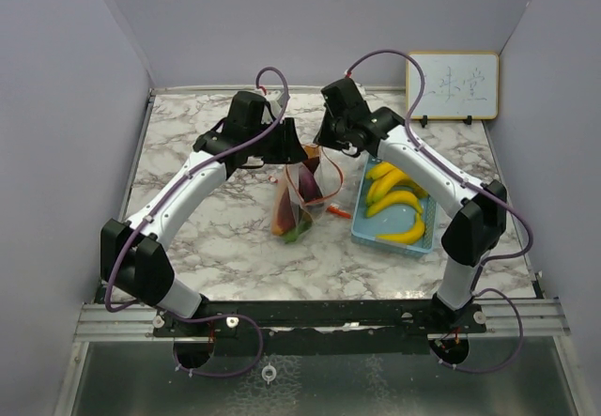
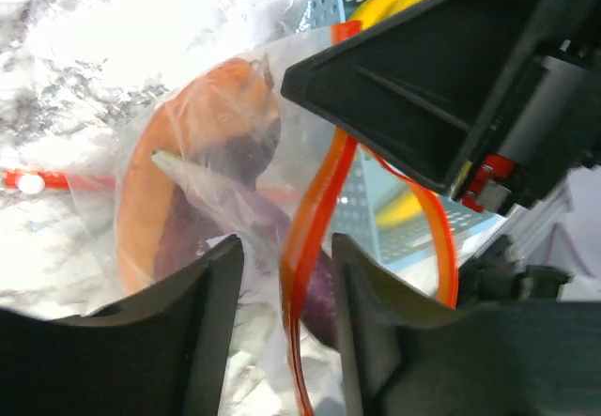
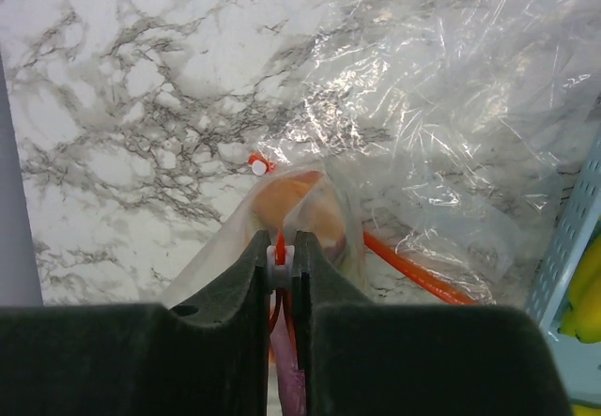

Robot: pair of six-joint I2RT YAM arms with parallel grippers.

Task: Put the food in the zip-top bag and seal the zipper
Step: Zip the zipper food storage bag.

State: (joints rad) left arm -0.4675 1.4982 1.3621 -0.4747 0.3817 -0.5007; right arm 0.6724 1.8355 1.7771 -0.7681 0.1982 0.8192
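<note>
Bananas (image 1: 394, 200): five in basket (image 1: 429, 221). Right gripper (image 3: 279, 242) pinches bag (image 1: 293, 211) zipper (image 3: 413, 270); left gripper (image 2: 286, 247) parted around it. Whiteboard (image 1: 452, 85) writing unreadable.

the zip-top bag (image 3: 441, 115) is thin clear plastic film, crinkled and glossy, with a shiny orange plastic zipper strip (image 2: 315, 209). inside it the eggplant (image 2: 239, 167) and carrot (image 2: 141, 181) look smooth and slightly shiny. the bananas (image 1: 394, 200) are smooth glossy plastic, in a perforated light blue plastic basket (image 1: 387, 245). the table (image 1: 216, 238) is marble-patterned, smooth with a soft sheen. the fingers (image 3: 207, 350) of the right gripper (image 3: 280, 252) are matt black and finely grainy.
</note>
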